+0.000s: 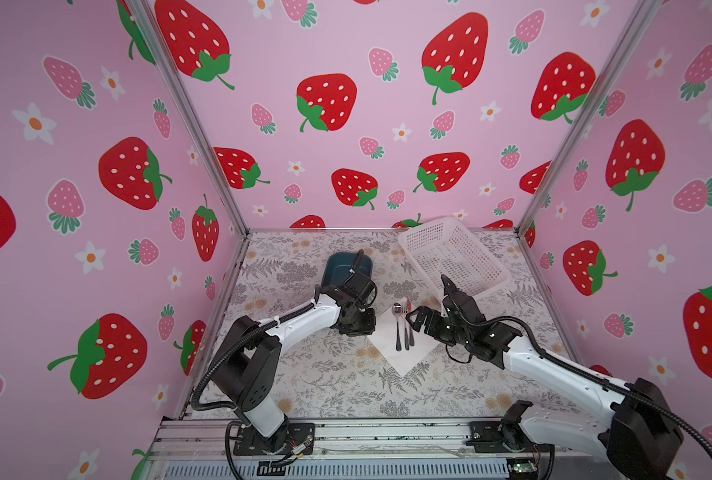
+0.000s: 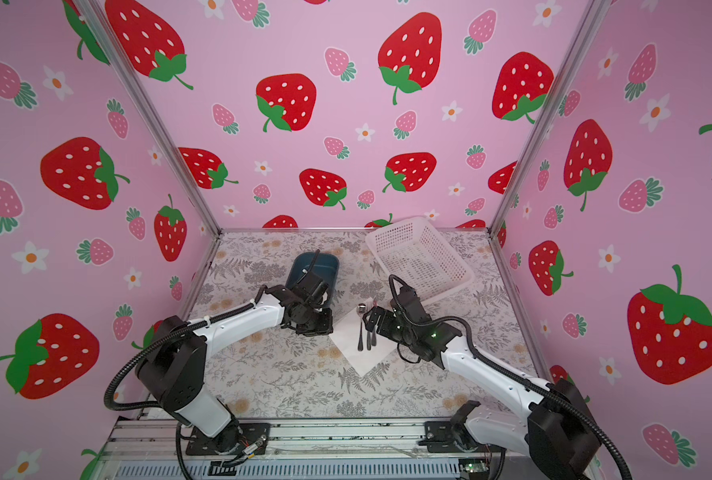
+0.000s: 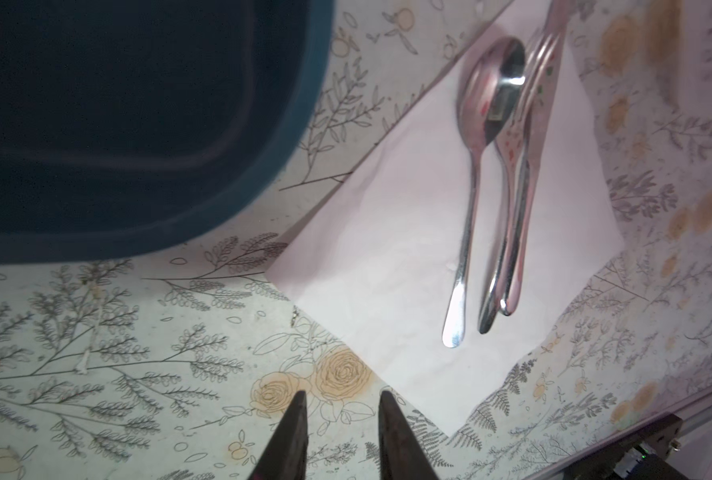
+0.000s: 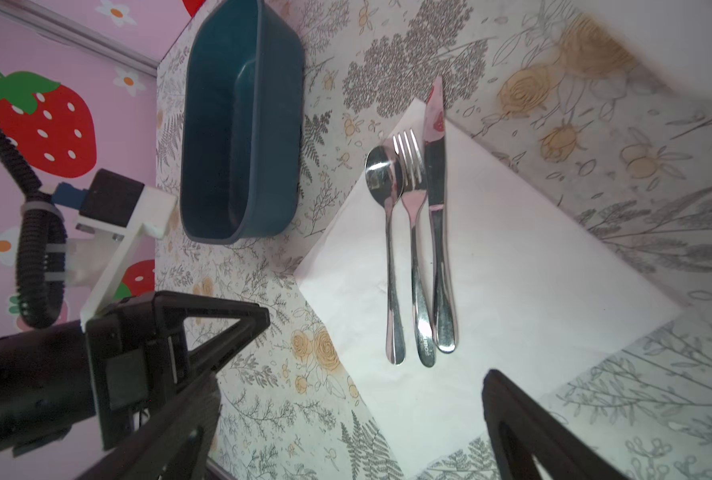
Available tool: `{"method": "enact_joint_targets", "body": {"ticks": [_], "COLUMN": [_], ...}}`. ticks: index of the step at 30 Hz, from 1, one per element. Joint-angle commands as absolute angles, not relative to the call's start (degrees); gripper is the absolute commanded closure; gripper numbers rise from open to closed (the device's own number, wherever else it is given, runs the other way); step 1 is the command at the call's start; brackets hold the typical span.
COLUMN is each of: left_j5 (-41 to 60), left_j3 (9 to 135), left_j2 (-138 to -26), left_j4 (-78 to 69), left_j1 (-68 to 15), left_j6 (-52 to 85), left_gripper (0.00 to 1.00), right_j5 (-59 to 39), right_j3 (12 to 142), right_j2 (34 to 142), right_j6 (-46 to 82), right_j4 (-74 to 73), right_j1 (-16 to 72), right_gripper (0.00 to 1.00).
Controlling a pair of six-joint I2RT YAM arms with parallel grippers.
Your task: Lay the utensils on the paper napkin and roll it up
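Spoon point(image 4: 389, 249), fork point(image 4: 414, 232) and knife point(image 4: 439, 232) lie side by side on the napkin point(image 4: 512, 270) beside the tub point(image 4: 238, 124); the left gripper point(image 3: 343, 401), slightly parted and empty, hangs near the napkin's tub-side edge, the right gripper point(image 1: 413, 319) spread wide on the far side. The thin paper likely tears easily, best pinched at a corner

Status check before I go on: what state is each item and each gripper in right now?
paper napkin: flat, unrolled.
spoon: lying on the napkin, beside the fork.
fork: lying on the napkin, between spoon and knife.
knife: on the napkin, blade tip past its corner.
blue tub: empty.
white basket: appears empty.
left gripper: jaws slightly apart, empty.
right gripper: wide open, empty, above the napkin.
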State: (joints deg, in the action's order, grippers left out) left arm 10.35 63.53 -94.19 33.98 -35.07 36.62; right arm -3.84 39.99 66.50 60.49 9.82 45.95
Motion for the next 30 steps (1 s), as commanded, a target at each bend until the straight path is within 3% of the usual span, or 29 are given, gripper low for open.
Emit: {"method": "enact_joint_targets", "body": {"ticks": [1, 17, 30], "left_j5": [11.0, 14.7, 11.1], "left_j3": [61.5, 55.5, 50.5], "left_j2": [-91.8, -84.4, -77.1], "left_j4": [31.4, 32.4, 28.3], "left_j1": [-32.5, -27.8, -28.5], "left_j6": [36.1, 34.4, 42.8], "left_gripper": [0.69, 0.68, 0.61], "right_j5": [-4.1, 3.3, 3.8], "right_j3": [38.7, 37.7, 39.2], "right_j2": [67.1, 67.2, 66.7], "right_j6": [63.2, 66.4, 56.2], "right_j4": [9.2, 17.0, 24.1], "right_j1": [48.1, 53.3, 53.2], "right_gripper": [0.0, 0.0, 0.0]}}
